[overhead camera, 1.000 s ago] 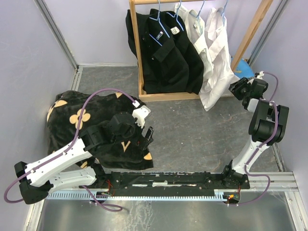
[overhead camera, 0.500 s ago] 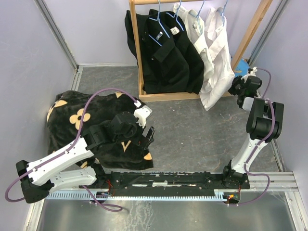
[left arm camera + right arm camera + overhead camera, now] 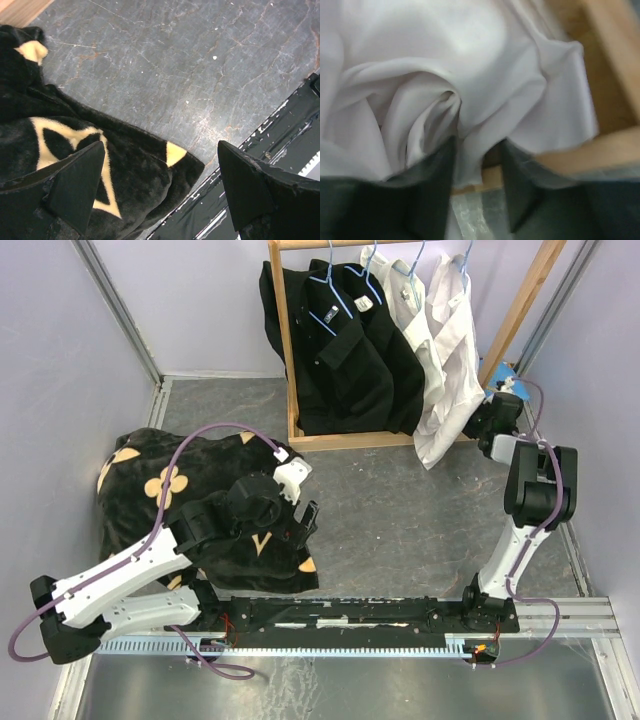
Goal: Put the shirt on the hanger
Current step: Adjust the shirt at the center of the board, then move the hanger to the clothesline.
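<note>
- The white collared thin-fabric shirt (image 3: 447, 360) hangs at the right end of the wooden clothes rack (image 3: 285, 350). It is carried by a thin light-blue wire hanger (image 3: 466, 258) whose hook sits on the rack's top rail. Its long axis drops from that rail to the rack's base rail, where the loose hem ends.
- The right end effector (image 3: 483, 423) is at the rack's right end, low down beside the base rail and up against the shirt's lower edge. The garment lies directly ahead of its fingers and rises away from them toward the top rail.
- In the right wrist view, the right end effector (image 3: 477, 145) has its two dark fingers a little apart. A fold of the shirt (image 3: 470, 50) runs down into the gap, and the rack's wood (image 3: 615, 60) is just to the side. I cannot tell whether the fold is actually pinched or only lying between the fingers.
- The left end effector (image 3: 303, 521) is well away from the rack, on the near side of its left post. It hovers over the black plush cloth with tan flower motifs (image 3: 140, 490) on the grey bench (image 3: 400, 500).
- The left wrist view shows the left end effector (image 3: 161, 147) spread wide with nothing between its fingers.
- Black shirts (image 3: 340, 340) fill the rack's left part, between the left arm and the white shirt.
- By my judgement the right arm is much the nearer. Whatever comes next depends on its hold at the hem, with the shirt hanging vertically above it.
</note>
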Controlling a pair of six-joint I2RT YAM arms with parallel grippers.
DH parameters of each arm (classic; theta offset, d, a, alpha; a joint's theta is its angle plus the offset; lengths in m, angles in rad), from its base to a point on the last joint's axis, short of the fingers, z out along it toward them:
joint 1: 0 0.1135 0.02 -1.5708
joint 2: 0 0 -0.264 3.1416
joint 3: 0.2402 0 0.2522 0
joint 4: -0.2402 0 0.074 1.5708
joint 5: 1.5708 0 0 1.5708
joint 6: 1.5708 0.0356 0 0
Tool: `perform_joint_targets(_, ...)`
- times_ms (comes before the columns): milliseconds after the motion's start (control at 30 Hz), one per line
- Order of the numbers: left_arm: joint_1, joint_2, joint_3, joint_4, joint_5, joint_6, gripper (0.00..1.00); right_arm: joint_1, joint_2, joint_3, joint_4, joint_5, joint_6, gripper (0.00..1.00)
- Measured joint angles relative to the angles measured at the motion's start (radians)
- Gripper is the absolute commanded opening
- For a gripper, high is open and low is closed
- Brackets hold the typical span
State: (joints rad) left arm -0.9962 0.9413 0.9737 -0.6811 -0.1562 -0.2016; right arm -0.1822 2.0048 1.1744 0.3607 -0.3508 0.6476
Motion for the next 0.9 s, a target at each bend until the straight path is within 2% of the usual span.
perform_joint_targets(100, 0.000, -0.014, -0.002, 0.001, -0.028, -0.001, 0.99, -0.017, -0.094, -0.042, -0.084, 0.124, -0.017, 0.80)
perform_joint_targets(200, 0.000, -0.014, -0.003, 0.002, -0.057, -0.013, 0.99, -0.041, -0.266, -0.113, -0.185, 0.278, -0.024, 0.91)
perform_joint_targets(333, 0.000, 0.011, -0.003, 0.001, -0.093, -0.035, 0.99, -0.063, -0.462, -0.154, -0.340, 0.425, -0.025, 0.93)
perform_joint_targets(433, 0.000, 0.039, -0.003, 0.000, -0.106, -0.052, 0.99, -0.067, -0.619, -0.205, -0.430, 0.466, -0.026, 0.91)
perform_joint_targets(600, 0.000, 0.049, -0.003, -0.002, -0.118, -0.078, 0.99, -0.064, -0.894, -0.394, -0.552, 0.430, -0.024, 0.90)
perform_joint_targets(667, 0.000, 0.045, -0.003, -0.004, -0.143, -0.092, 0.99, -0.062, -0.958, -0.435, -0.613, 0.393, -0.021, 0.91)
perform_joint_targets(800, 0.000, 0.030, -0.007, -0.032, -0.237, -0.149, 0.99, -0.062, -1.052, -0.452, -0.753, 0.313, -0.020, 0.99)
perform_joint_targets(900, 0.000, 0.021, -0.007, -0.073, -0.322, -0.204, 0.99, -0.061, -1.095, -0.428, -0.887, 0.267, -0.021, 0.99)
